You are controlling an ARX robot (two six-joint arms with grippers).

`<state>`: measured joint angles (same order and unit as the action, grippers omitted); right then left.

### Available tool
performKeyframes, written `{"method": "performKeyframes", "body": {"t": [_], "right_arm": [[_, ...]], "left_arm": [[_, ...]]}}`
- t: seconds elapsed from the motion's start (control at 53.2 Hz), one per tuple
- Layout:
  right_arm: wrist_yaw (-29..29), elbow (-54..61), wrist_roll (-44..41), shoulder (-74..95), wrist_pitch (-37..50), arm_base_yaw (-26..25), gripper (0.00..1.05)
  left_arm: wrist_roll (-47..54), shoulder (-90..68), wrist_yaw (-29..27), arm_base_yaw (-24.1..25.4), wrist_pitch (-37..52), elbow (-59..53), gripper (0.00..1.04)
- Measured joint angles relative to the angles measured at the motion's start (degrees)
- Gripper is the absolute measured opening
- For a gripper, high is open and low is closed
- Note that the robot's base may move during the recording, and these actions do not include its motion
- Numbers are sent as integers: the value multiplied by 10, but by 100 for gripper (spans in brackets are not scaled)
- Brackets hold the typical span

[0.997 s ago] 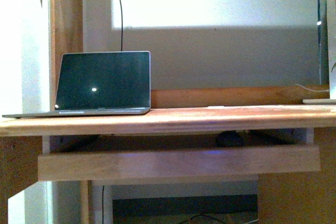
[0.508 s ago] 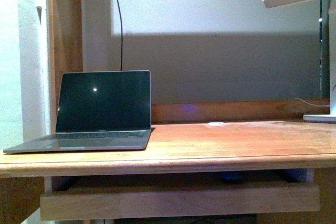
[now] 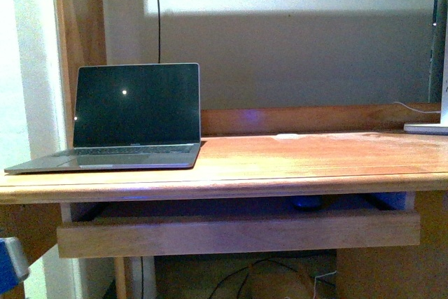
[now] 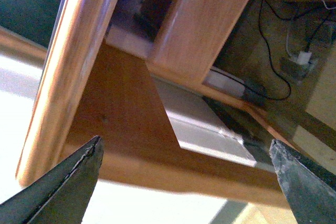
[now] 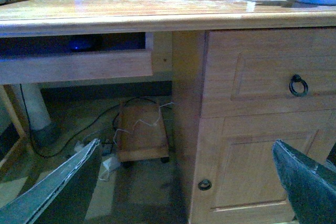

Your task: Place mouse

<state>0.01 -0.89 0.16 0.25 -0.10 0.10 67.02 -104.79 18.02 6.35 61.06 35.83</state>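
**Mouse Lay on the Tray Under the Desk**

The wooden desk (image 3: 294,162) filled the front view. Its pull-out tray (image 3: 238,232) hung just below the desk top. An open laptop (image 3: 136,113), its screen dark, stood on the desk's left part. The left jaws were spread wide and empty near the desk's edge. The right jaws also gaped, holding nothing, low before the desk's drawer front. The mouse (image 3: 306,202), a small dark shape, lay on the tray right of the desk's middle.

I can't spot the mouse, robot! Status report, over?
Left gripper open, empty. Right gripper open, empty. Mouse on tray under desk. Tray front partly hides it.
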Motion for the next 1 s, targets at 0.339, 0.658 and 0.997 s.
{"method": "performKeyframes", "body": {"t": [0.339,0.658,0.997], "right_arm": [[0,0,0,0,0,0,97],[0,0,0,0,0,0,97],[0,0,0,0,0,0,97]], "left_arm": [[73,-99,48,-45,-69,151,97],[96,-184,55,-82,-96,259,97],[23,-27,123,-93,-557,234,97]]}}
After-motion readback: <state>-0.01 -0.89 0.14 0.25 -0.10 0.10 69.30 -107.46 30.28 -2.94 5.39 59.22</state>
